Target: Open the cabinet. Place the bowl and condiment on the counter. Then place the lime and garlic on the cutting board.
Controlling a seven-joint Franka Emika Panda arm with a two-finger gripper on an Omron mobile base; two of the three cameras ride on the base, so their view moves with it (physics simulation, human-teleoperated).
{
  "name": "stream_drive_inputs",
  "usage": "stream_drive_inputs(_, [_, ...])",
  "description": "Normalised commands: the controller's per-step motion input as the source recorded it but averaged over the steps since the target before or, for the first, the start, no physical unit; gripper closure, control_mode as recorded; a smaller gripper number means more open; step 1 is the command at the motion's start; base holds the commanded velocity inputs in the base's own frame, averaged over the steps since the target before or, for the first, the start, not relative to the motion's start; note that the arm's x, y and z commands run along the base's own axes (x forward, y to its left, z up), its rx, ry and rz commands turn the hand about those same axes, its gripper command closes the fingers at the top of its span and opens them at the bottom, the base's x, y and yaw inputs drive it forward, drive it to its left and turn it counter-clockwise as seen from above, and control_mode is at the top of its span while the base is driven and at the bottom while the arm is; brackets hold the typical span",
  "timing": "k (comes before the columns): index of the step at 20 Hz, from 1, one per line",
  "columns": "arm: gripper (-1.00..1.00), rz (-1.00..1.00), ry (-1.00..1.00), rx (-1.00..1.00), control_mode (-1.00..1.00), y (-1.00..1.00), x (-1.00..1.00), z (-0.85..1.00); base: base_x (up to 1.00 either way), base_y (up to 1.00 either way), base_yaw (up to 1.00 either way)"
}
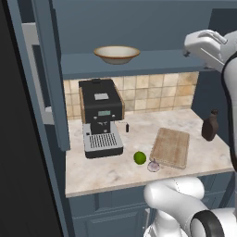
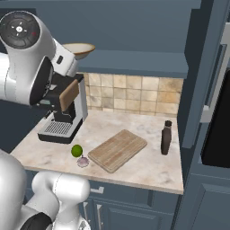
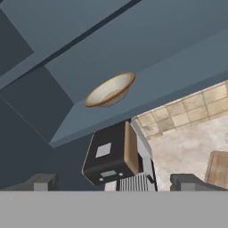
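The cabinet's doors (image 1: 52, 74) stand open, and the cream bowl (image 1: 116, 53) (image 2: 81, 48) (image 3: 110, 90) rests on its blue shelf (image 1: 152, 62). My gripper (image 3: 116, 183) is open and empty, held out in front of the shelf, a little above the bowl and well short of it. The dark condiment bottle (image 1: 209, 126) (image 2: 166, 138) stands upright on the counter (image 1: 106, 171) at the right. The lime (image 1: 140, 158) (image 2: 77, 150) and the garlic (image 1: 153, 165) (image 2: 83, 162) lie on the counter beside the left end of the cutting board (image 1: 170, 147) (image 2: 117, 150).
A black and silver coffee machine (image 1: 99, 115) (image 2: 63, 117) stands at the back left of the counter, under the bowl. Tan tiles (image 2: 134, 94) back the counter. A tall dark unit (image 2: 220, 117) borders the right side.
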Motion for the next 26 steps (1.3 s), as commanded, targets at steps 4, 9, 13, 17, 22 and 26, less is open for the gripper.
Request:
stream_drive_inputs(4, [-1.0, 0.0, 0.0, 0.0, -1.0, 0.0, 0.27, -0.06, 0.0, 0.0, 0.0])
stream_drive_inputs(9, [-1.0, 0.0, 0.0, 0.0, -1.0, 0.0, 0.32, -0.04, 0.0, 0.0, 0.0])
stream_drive_inputs(13, [-1.0, 0.0, 0.0, 0.0, -1.0, 0.03, 0.26, -0.03, 0.0, 0.0, 0.0])
stream_drive_inputs(17, [-1.0, 0.0, 0.0, 0.0, -1.0, 0.16, 0.28, -0.1, 0.0, 0.0, 0.0])
stream_drive_inputs(22, [-1.0, 0.0, 0.0, 0.0, -1.0, 0.18, 0.3, -0.1, 0.0, 0.0, 0.0])
stream_drive_inputs(26, [-1.0, 0.0, 0.0, 0.0, -1.0, 0.08, 0.25, 0.0, 0.0, 0.0, 0.0])
